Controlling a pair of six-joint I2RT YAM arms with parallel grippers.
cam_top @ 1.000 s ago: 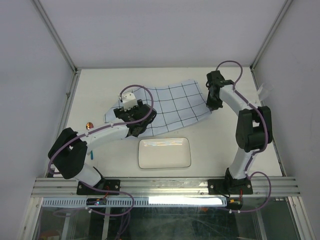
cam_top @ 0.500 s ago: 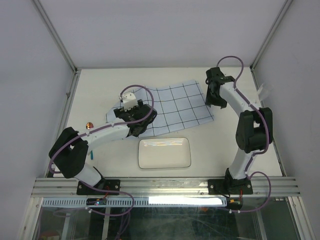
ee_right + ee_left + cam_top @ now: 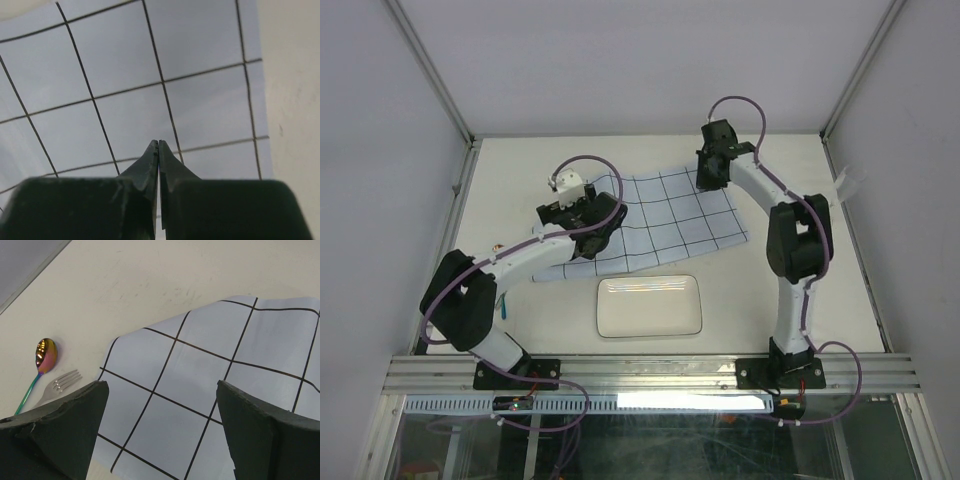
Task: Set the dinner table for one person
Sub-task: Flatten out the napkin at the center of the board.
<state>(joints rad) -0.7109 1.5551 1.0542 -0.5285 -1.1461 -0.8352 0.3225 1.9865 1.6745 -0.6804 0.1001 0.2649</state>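
The left tool (image 3: 160, 390) is wide open over the blue cloth (image 3: 200, 365) on the worktop (image 3: 510, 165). The right tool (image 3: 158, 145) is squeezed shut above the cloth too.

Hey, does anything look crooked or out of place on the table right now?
Yes. The checked cloth lies skewed on the table, the white plate sits off it, and the spoon and fork lie bunched beside its corner.

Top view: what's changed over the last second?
The right gripper slid left and farther away along the cloth's far edge, jaws shut, apparently holding nothing. The left gripper, open above the cloth, edged slightly farther away. The cloth's near right corner shifted slightly right and nearer; the plate looks unmoved.
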